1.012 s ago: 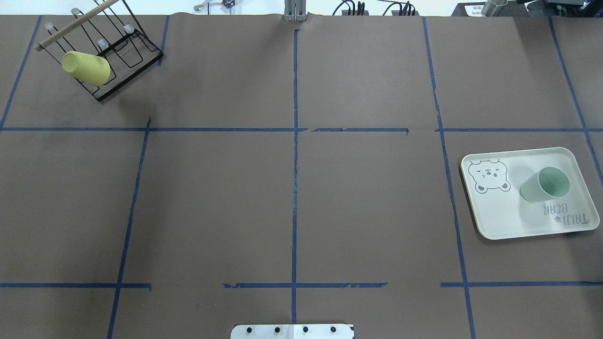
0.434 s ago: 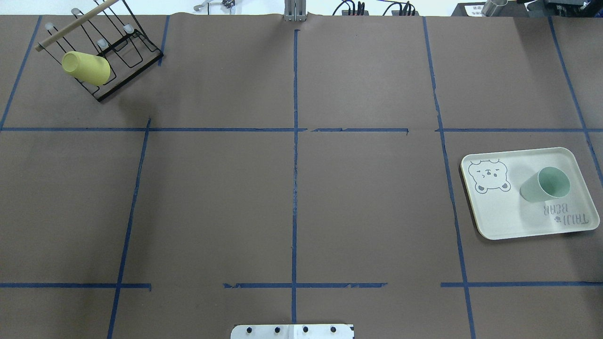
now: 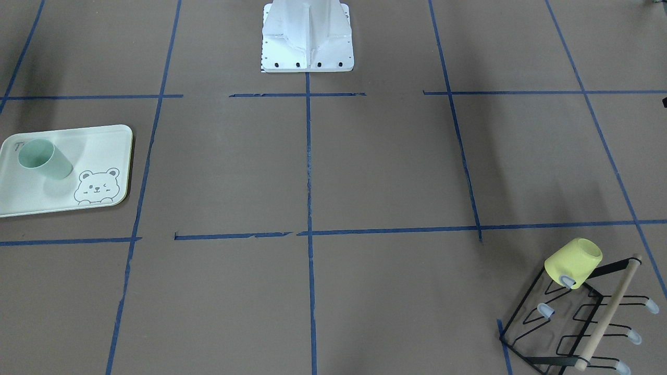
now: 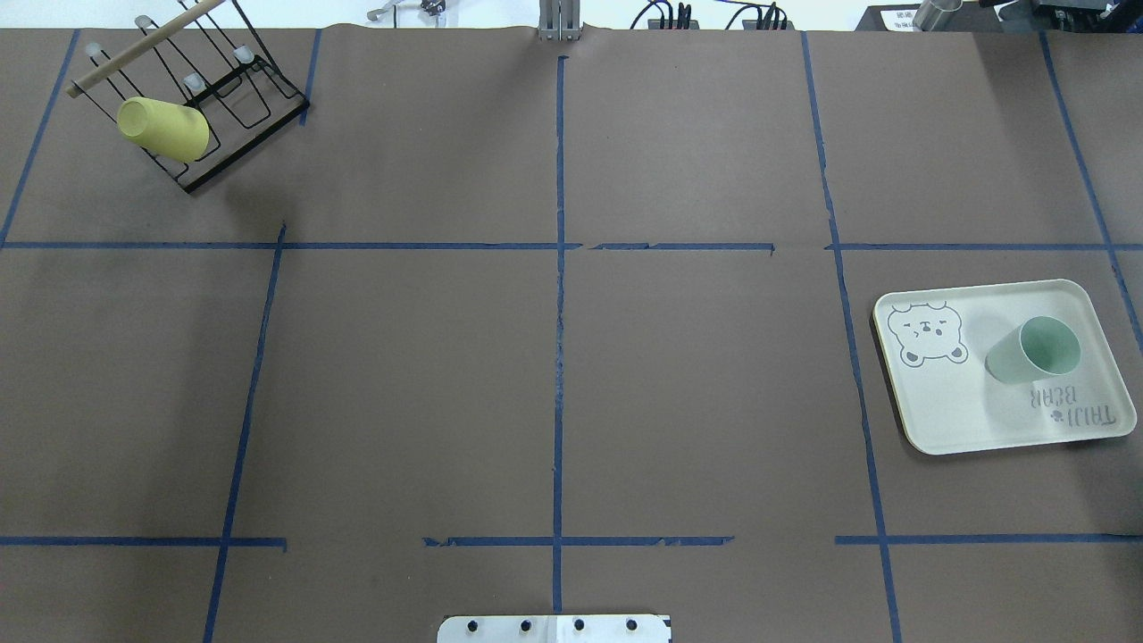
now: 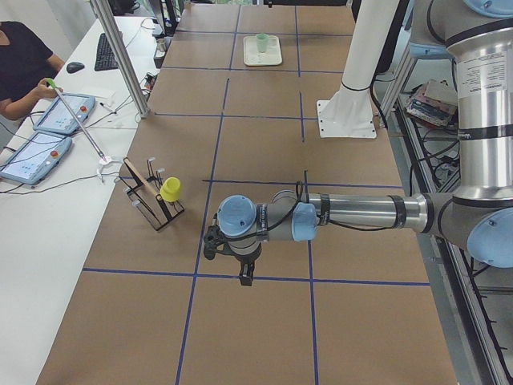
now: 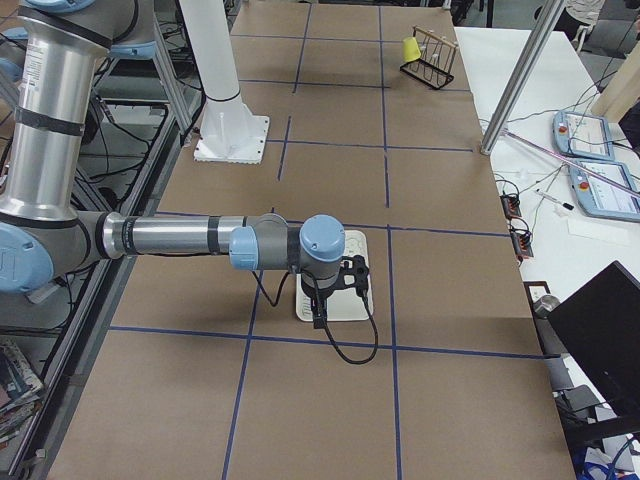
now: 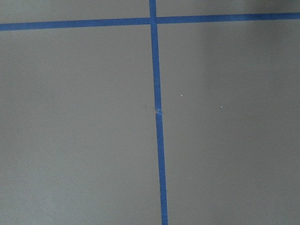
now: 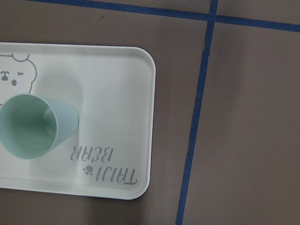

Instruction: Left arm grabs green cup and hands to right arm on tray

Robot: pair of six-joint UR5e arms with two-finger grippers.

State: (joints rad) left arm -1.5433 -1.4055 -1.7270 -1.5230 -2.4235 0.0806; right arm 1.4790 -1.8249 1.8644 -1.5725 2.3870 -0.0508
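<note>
The green cup (image 4: 1034,350) stands upright, mouth up, on the tray (image 4: 946,420), between the bear drawing and the lettering, with nothing touching it. Judged from this layout, the placement is done and the step in hand is to keep both arms clear. To do it well, move each arm up and away from the tray rather than across it, so that no finger or cable brushes the cup's rim and tips the light tumbler. The right gripper (image 6: 318,318) hangs above the tray's outer edge. Its wrist camera looks down on the cup from a clear height, with the cup offset to 1 side and no contact. The left gripper (image 5: 244,278) hangs over bare table above a blue tape line (image 7: 157,117), well apart from the tray and nearer the wire rack (image 4: 223,134) that carries the yellow cup (image 4: 163,129). Both grippers appear only in the side views, so whether the jaws are spread or closed cannot be told.
</note>
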